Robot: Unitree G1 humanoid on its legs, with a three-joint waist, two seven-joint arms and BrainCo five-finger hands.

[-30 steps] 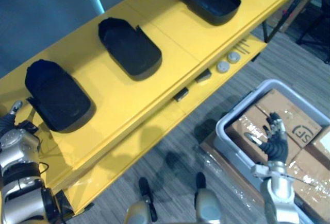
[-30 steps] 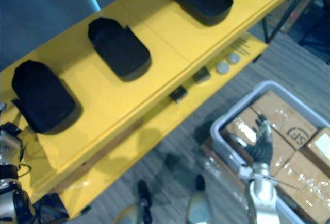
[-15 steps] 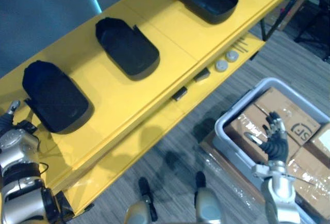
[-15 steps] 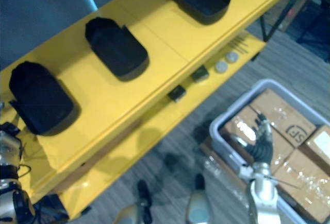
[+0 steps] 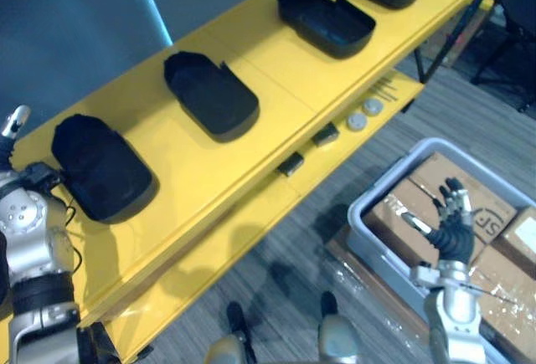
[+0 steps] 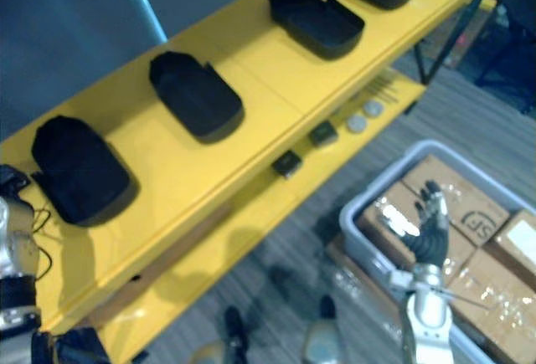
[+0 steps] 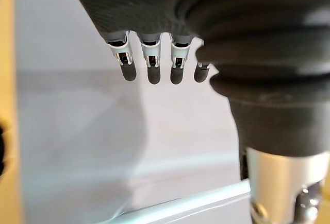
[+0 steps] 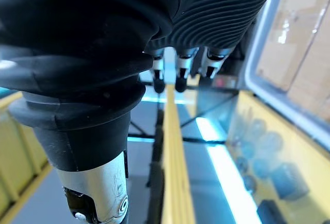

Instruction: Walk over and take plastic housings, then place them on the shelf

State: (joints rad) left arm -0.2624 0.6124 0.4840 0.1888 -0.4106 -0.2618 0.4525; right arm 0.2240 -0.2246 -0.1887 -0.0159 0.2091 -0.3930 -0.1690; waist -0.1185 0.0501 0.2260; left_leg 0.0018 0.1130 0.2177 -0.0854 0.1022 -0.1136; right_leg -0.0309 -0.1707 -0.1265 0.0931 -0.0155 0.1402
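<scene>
Yellow shelf (image 5: 276, 75) is carrying a row of black plastic housings (image 5: 211, 94). Both hands are hanging empty with fingers loosely spread, the left hand (image 7: 149, 62) beside it and the right hand (image 5: 453, 226) over a grey bin (image 5: 394, 175) of cardboard boxes (image 5: 444, 171). Placing appears to be nearly finished.

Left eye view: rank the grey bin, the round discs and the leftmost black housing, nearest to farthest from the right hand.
1. grey bin, beneath the right hand
2. round discs, on the lower shelf
3. leftmost black housing, far left
</scene>
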